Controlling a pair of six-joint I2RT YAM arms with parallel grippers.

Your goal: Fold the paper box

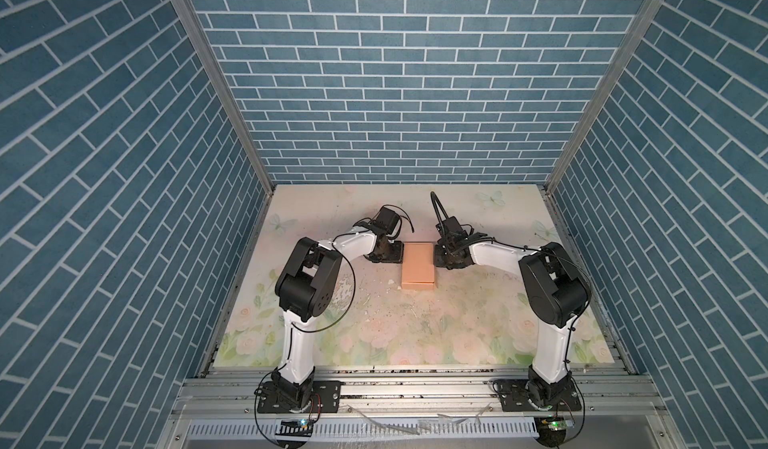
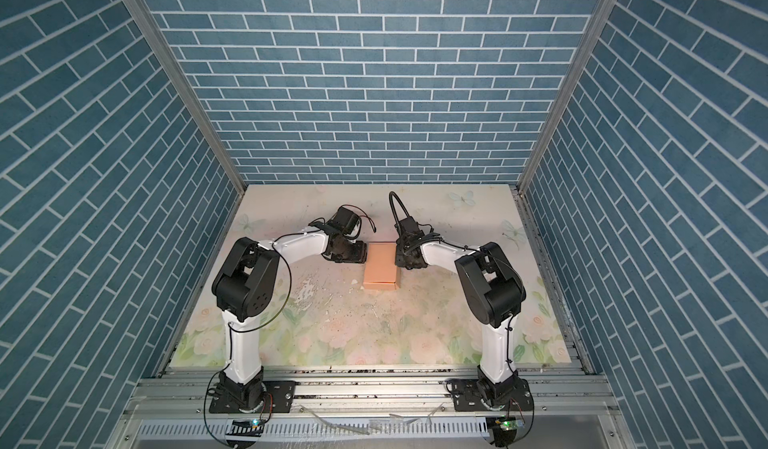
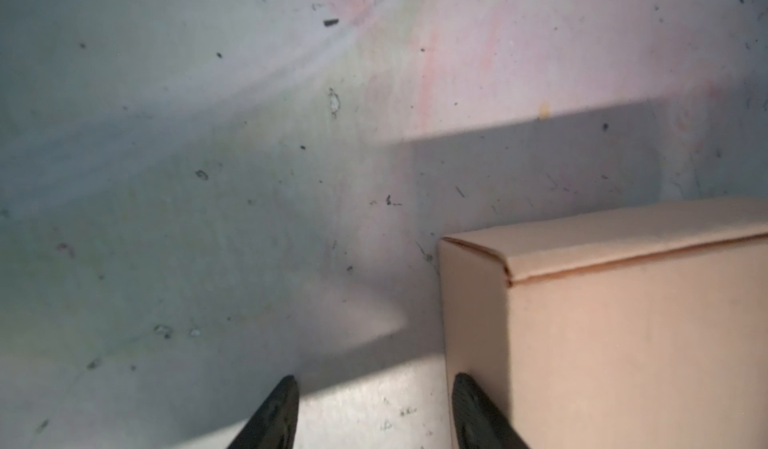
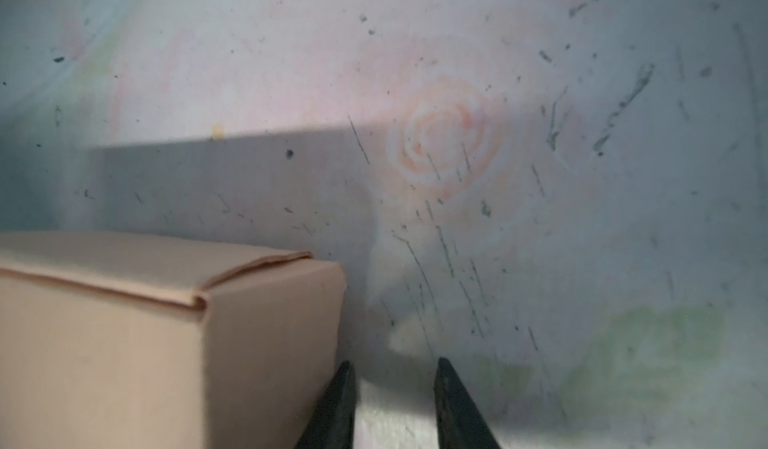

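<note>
The left jaws stand spread with nothing between them. In the left wrist view one dark tip lies against, or just beside, a side wall of the paper box (image 3: 623, 343), and the other is over bare counter. The right jaws are also parted, more narrowly, and also empty. One tip sits just beside the opposite side wall of the box (image 4: 104, 363); I cannot tell whether it touches.

In both top views the box (image 1: 418, 265) lies flat on the counter (image 1: 415, 334), between the two wrists and towards the far half of the surface.

By the look of it, the folding is nearly or fully done. The sheet now forms a closed rectangular block with no loose flaps or tabs sticking out. At the corners seen by the wrist cameras the lid edge overlaps the wall with a thin seam and a slightly raised lip. What is left may only be pressing those seams square and letting go.

The box is matte peach-tan card, thin, with crisp creases and softly rounded fold corners. The counter is a smooth printed sheet of pale roses and leaves, scuffed and flecked with dark marks. The enclosure walls (image 2: 374, 93) carry a blue brick pattern.
</note>
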